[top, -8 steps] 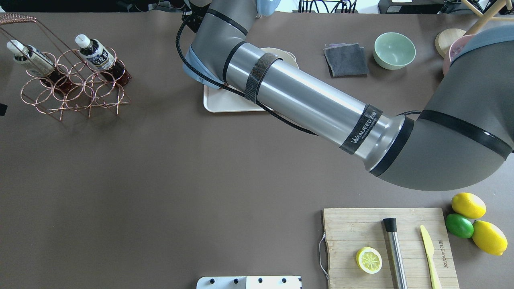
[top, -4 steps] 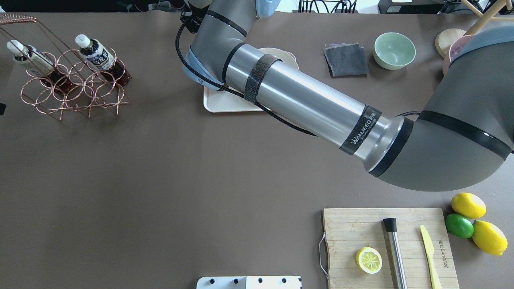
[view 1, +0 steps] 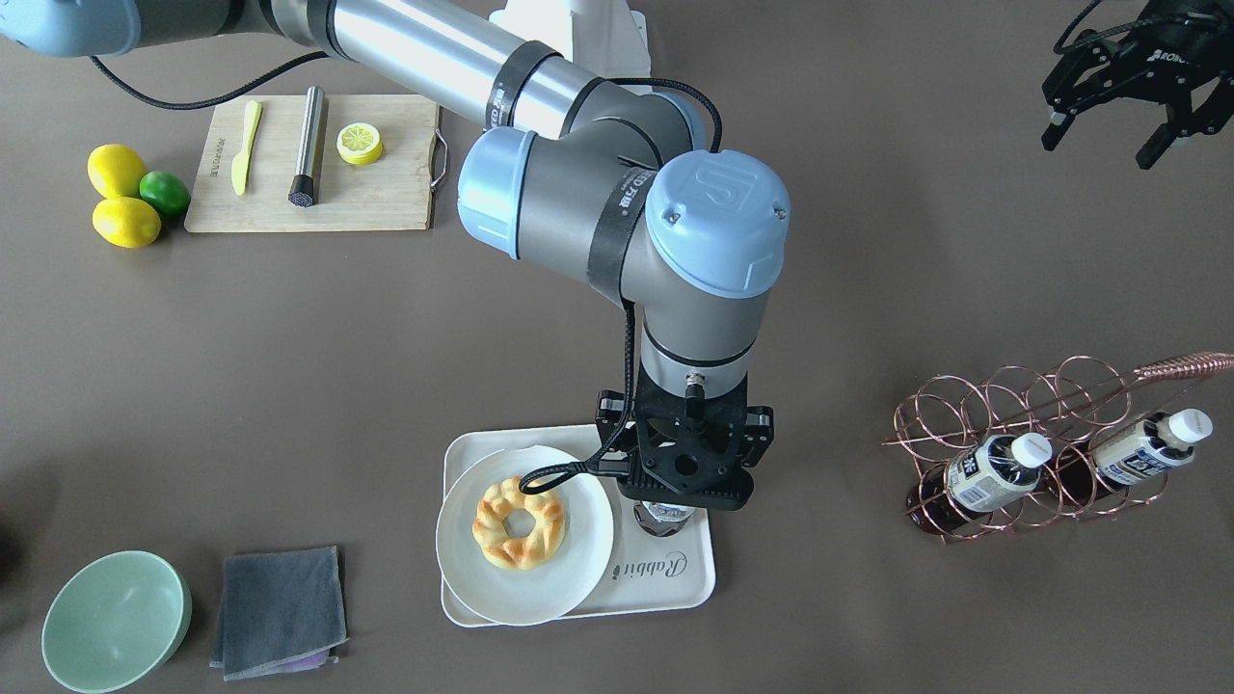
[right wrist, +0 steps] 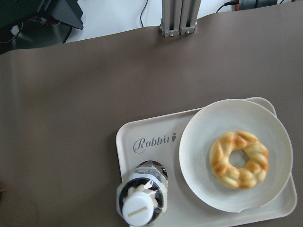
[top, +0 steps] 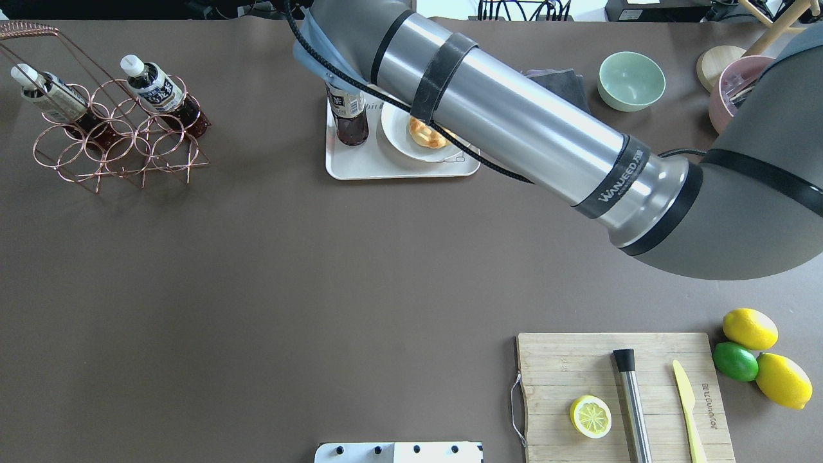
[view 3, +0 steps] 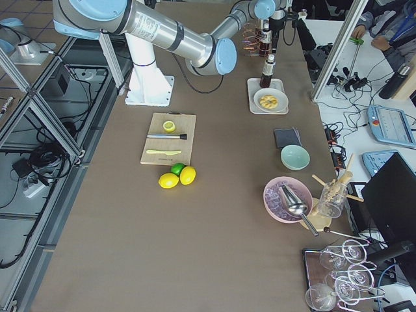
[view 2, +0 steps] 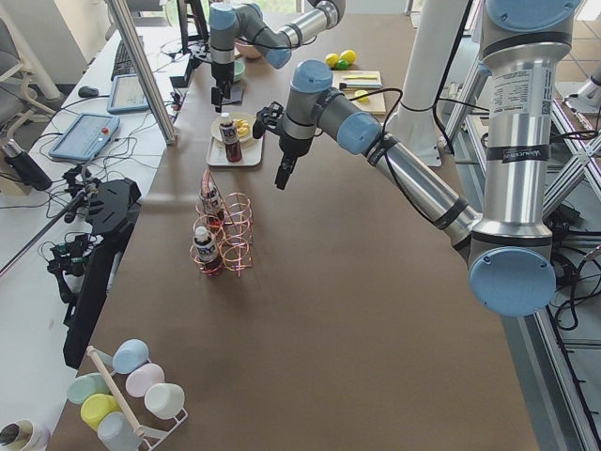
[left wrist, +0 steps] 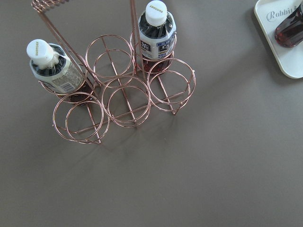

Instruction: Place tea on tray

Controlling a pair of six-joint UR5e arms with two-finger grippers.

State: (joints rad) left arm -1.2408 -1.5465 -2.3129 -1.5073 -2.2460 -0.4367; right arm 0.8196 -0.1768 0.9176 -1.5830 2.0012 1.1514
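Observation:
A tea bottle [top: 348,116] stands upright on the left part of the cream tray [top: 386,168], beside the "Rabbit" script. It also shows in the right wrist view [right wrist: 142,198] and the front view [view 1: 663,516]. My right gripper [view 1: 684,487] hangs straight above the bottle, apart from it, with its jaws spread; no fingers show in the right wrist view. My left gripper [view 1: 1104,135] is open and empty, in the air well away from the tray. Two more tea bottles [top: 157,87] [top: 48,96] lie in the copper wire rack [top: 122,141].
A round white plate [view 1: 525,535] with a donut fills the tray's other half. A grey cloth [view 1: 280,607] and a green bowl [top: 631,80] lie beyond it. A cutting board [top: 620,392] with knife and lemon slice, and loose lemons [top: 749,328], are at the near right.
My right arm has lifted. The bottle and the plate with the donut, which it hid before, now show on the tray.

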